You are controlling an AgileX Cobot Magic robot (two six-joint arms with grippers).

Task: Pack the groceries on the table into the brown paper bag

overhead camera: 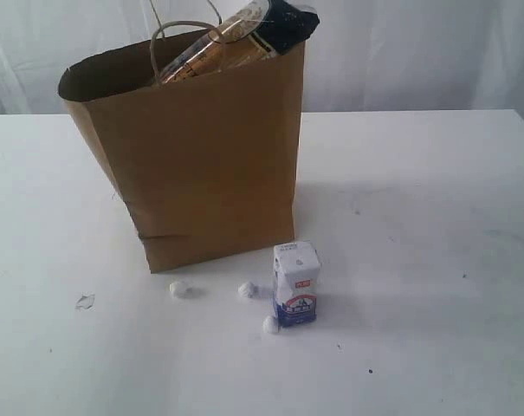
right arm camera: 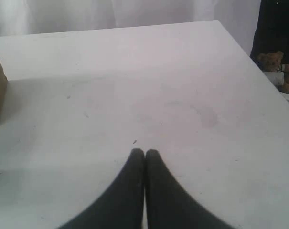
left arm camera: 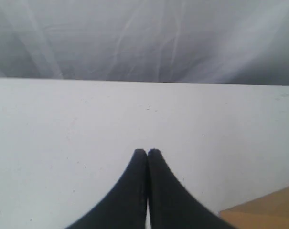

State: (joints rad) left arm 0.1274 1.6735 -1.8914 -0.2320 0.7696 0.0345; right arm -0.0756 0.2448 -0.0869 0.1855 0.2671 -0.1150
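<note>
- spaghetti packet [overhead camera: 244, 35] in brown paper bag [overhead camera: 201, 156]: long axis tilted, blue end up-right.
- small white-blue carton [overhead camera: 295, 284] upright on bench [overhead camera: 435, 260].
- left gripper [left arm camera: 147, 152], right gripper [right arm camera: 144, 151]: closed, empty.

We hold our left gripper [left arm camera: 147, 152] closed, its two dark fingers [left arm camera: 130, 191] pressed flat together from tip down along their inner edges. Our right gripper [right arm camera: 144, 151] sits in the same pose, its own dark fingers [right arm camera: 168, 195] meeting at the tips and flaring outward toward the wrist.
</note>
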